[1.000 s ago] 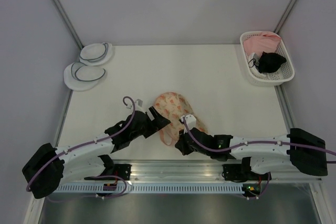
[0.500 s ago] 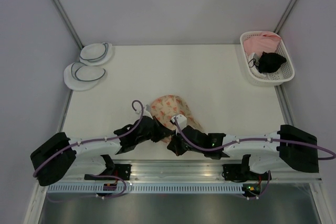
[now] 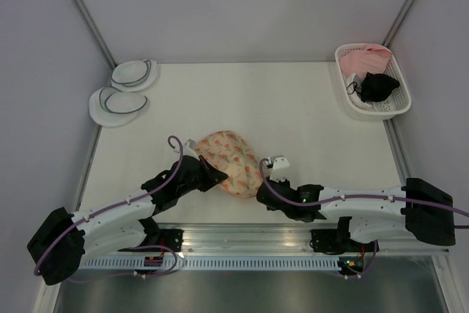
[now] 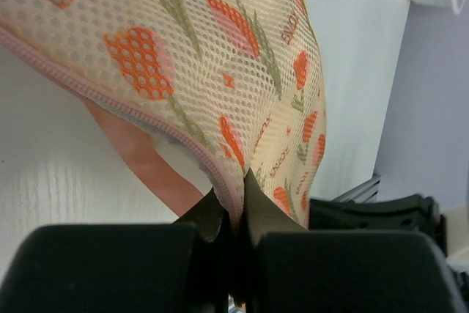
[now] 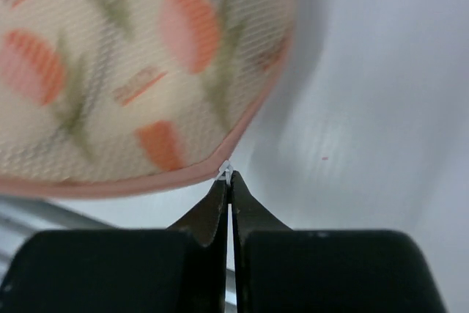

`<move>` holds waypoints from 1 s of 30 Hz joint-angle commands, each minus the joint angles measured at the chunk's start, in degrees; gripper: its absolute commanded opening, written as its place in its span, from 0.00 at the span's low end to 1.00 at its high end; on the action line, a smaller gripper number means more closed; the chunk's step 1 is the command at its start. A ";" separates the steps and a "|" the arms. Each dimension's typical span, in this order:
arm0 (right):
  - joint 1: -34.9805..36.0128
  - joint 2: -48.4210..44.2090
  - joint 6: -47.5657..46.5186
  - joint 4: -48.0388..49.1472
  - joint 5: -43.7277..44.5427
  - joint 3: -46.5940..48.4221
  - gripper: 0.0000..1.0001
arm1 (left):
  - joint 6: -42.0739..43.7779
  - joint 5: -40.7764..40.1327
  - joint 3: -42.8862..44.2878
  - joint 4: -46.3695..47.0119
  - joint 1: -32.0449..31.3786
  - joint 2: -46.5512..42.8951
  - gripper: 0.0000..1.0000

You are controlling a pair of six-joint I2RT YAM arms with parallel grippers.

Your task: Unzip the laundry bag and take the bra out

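Observation:
The laundry bag (image 3: pixel 229 157), cream mesh with an orange floral print and pink trim, lies bunched near the table's front middle. My left gripper (image 3: pixel 215 174) is shut on its pink trimmed edge (image 4: pixel 236 194), with the pink handle strap (image 4: pixel 139 157) hanging to the left of the jaws. My right gripper (image 3: pixel 260 188) sits at the bag's right edge, shut on the small white zip pull (image 5: pixel 228 171) at the trim. The floral side of the laundry bag (image 5: pixel 124 71) fills that view's upper left. The bra is hidden.
Two plain white round pouches (image 3: pixel 134 73) (image 3: pixel 117 102) lie at the back left corner. A white basket (image 3: pixel 370 111) at the back right holds a pink garment (image 3: pixel 364 58) and a black one (image 3: pixel 379 86). Grey walls enclose the table on three sides.
The left gripper has gone from open to shut on the bag's edge. The bag has bunched up and shifted left. The right gripper has moved right and a little farther onto the table, keeping the zip pull.

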 commanded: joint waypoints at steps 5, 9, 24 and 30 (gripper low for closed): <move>-4.23 -2.47 8.13 -18.25 18.18 2.12 0.00 | 14.22 5.53 4.79 2.94 2.93 1.50 0.02; -4.59 -1.95 2.69 -11.13 12.74 1.24 0.00 | 23.70 11.16 10.93 9.81 3.63 13.41 0.02; -4.50 -3.35 -5.84 11.54 -5.80 -3.51 0.01 | 16.36 4.41 19.13 2.37 5.74 24.29 0.87; -4.50 -4.15 -10.15 21.39 -13.90 -4.04 0.00 | 7.04 5.54 6.14 5.06 4.87 12.50 0.87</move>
